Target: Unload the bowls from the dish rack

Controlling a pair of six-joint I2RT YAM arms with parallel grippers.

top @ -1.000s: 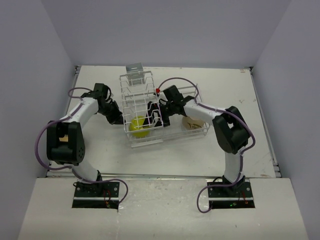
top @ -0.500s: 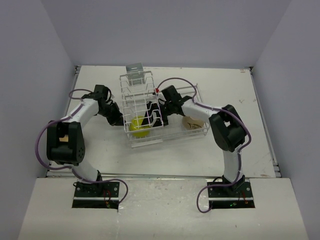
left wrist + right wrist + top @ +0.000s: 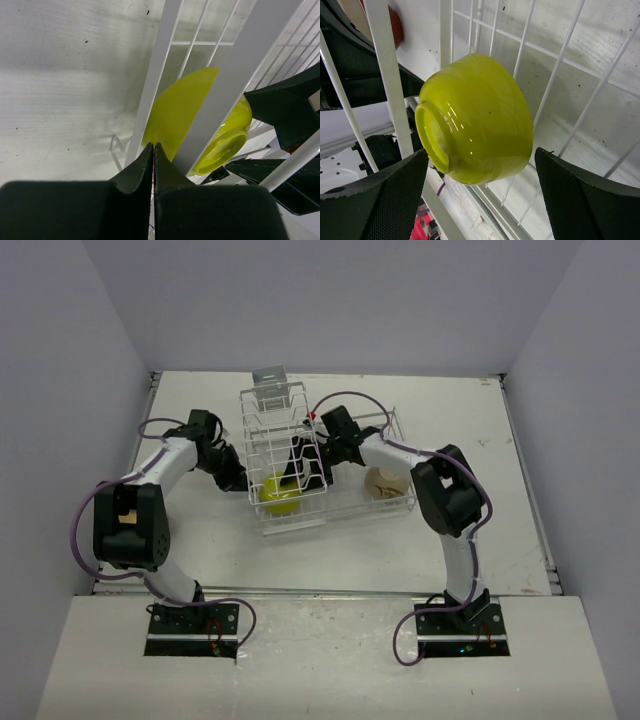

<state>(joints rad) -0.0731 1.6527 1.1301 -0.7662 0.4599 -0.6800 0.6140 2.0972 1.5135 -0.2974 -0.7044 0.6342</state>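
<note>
Two arms meet at the white dish rack (image 3: 272,435), which stands mid-surface (image 3: 480,420), nearer the far edge. The right pincer (image 3: 480,165) gapes wide on either side of a yellow-green bowl (image 3: 475,120) tipped on its side in the rack's left section. The left pincer (image 3: 153,150), fingers pressed together, sits just outside the rack's left wires.

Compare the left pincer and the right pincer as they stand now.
The left pincer is shut, with its fingers pressed together, while the right pincer is open. The left pincer sits outside the dish rack, at its wires, while the right pincer reaches in among them, its fingers on either side of the yellow-green bowl. Both pincers point toward that bowl.
</note>
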